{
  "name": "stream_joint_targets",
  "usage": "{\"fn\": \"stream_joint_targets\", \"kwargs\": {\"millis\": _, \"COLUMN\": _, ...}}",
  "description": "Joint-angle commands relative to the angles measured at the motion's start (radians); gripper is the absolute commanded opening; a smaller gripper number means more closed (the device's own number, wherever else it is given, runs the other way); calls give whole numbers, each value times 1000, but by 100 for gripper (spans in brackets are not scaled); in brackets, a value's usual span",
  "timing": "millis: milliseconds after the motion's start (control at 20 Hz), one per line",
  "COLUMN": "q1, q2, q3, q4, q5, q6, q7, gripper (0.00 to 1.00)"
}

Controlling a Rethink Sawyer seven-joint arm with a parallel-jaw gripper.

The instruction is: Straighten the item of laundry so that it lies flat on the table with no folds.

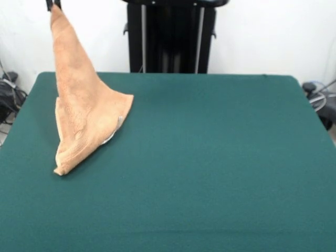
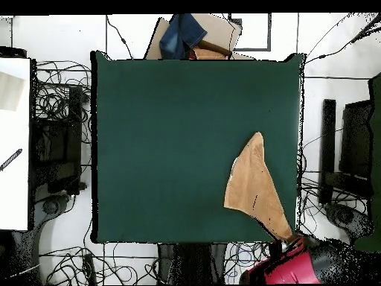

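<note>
Currently gripper [image 1: 53, 5] grasps 1 towel [image 1: 86, 121] corner, lifted; next, drag it taut across the table [image 1: 210, 157] and release

a dark green cloth-covered desk [image 1: 210, 173] carries one thing: a peach-orange towel [image 1: 86, 123]. its lower part rests folded on the desk near one side edge, while its top corner is lifted clear.

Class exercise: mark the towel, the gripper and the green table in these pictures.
towel [image 1: 86, 113]: front view, on its hanging middle.
gripper [image 1: 53, 5]: front view, at its tips pinching the towel's top corner.
table [image 1: 220, 157]: front view, on bare green cloth.
</note>
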Motion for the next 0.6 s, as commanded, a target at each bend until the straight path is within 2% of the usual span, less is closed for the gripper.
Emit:
{"fn": "stream_joint_targets", "kwargs": {"millis": 50, "q1": -27, "q2": -41, "q3": 8, "q4": -29, "q5": 90, "q6": -103, "q7": -215, "gripper": 0}}
{"fn": "stream_joint_targets", "kwargs": {"millis": 300, "q1": -54, "q2": -81, "q3": 0, "q4": -68, "q5": 152, "q6": -154, "q7": -336, "gripper": 0}}
{"fn": "stream_joint_targets", "kwargs": {"millis": 600, "q1": -126, "q2": -108, "q3": 0, "q4": -74, "q5": 133, "q6": -141, "q7": -420, "gripper": 0}}
